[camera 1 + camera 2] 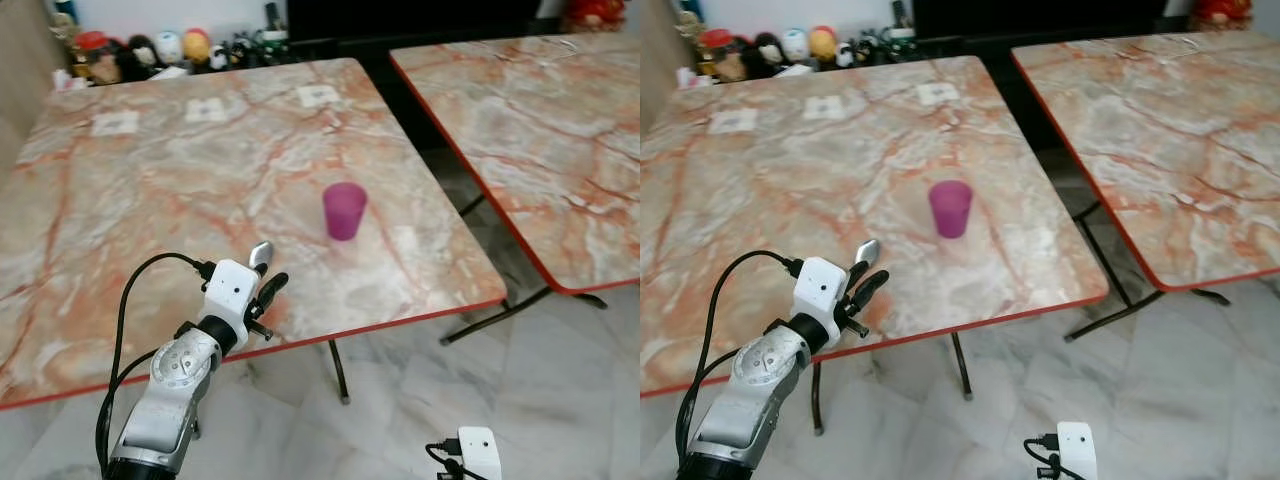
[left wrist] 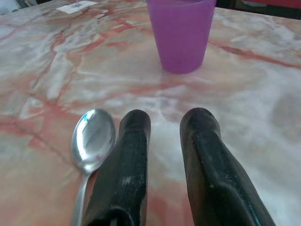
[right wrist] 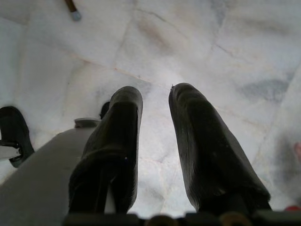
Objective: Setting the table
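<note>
The left gripper (image 2: pixel 164 122) hovers above the marble-patterned table (image 1: pixel 120 200), fingers parted and empty. A shiny metal spoon (image 2: pixel 91 141) rests alongside its finger, short of the translucent purple plastic cup (image 1: pixel 344 210). Risk: withdrawal may drag the spoon off the near edge. The right gripper (image 3: pixel 155 108) hangs idle, fingers parted.

Desk (image 1: pixel 150 200): marble-look top, pink-orange veins over cream, smooth, soft sheen, thin red edge band. Cup (image 1: pixel 344 210): purple translucent plastic, matt-frosted wall. Spoon (image 2: pixel 92 141): polished metal, mirror-bright bowl. Left tool (image 2: pixel 164 136): fingers (image 2: pixel 129 160) black, rubbery, dull, slightly scuffed. Right tool (image 3: pixel 155 108): same dull black finish. Floor (image 1: pixel 560 400): pale marble tiles, glossy, grey veining. Left arm housing: brushed silver metal, white plastic wrist block.
</note>
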Controlling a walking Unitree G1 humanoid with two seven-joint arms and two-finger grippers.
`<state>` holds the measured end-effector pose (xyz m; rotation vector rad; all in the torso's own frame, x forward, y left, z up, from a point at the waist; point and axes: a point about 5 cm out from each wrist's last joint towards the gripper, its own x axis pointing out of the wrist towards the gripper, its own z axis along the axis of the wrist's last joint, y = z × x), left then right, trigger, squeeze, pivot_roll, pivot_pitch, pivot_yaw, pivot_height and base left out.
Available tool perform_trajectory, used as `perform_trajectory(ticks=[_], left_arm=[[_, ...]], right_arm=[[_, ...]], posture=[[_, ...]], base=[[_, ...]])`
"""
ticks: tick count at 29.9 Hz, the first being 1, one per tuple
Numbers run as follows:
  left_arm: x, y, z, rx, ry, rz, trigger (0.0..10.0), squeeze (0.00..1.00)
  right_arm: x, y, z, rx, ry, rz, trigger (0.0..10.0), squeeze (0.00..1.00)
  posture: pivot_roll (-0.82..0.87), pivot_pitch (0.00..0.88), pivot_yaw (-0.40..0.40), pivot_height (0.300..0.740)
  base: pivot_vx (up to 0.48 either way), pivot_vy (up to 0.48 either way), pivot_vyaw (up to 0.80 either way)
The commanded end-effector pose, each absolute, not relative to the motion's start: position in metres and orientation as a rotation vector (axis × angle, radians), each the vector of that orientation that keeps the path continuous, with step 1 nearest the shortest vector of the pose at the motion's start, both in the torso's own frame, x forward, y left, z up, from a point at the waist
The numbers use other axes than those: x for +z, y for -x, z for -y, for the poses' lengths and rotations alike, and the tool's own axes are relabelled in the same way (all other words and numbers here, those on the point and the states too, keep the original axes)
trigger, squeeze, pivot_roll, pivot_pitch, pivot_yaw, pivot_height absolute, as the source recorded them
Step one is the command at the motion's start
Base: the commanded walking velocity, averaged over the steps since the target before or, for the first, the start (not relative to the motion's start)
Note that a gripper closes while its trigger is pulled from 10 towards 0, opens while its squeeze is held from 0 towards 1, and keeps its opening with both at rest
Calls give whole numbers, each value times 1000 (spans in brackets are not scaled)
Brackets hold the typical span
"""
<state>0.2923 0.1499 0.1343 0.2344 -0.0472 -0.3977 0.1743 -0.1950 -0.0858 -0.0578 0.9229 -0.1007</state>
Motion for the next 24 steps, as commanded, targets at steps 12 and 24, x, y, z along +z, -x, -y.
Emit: perform_trajectory(ticks=[12,24], left_arm=[[135,-296,-165,-306,-264,27,10000,0],[136,-306,-169,-367,-346,-46,10000,1000]], right_arm=[[-88,-169,197,-111,49,-938,10000,0],[-88,-169,197,-112,52,-938,10000,0]], posture=[[-14,127,-7,740],[-16,123,-7,740]], base=[[0,0,-359],[0,0,0]])
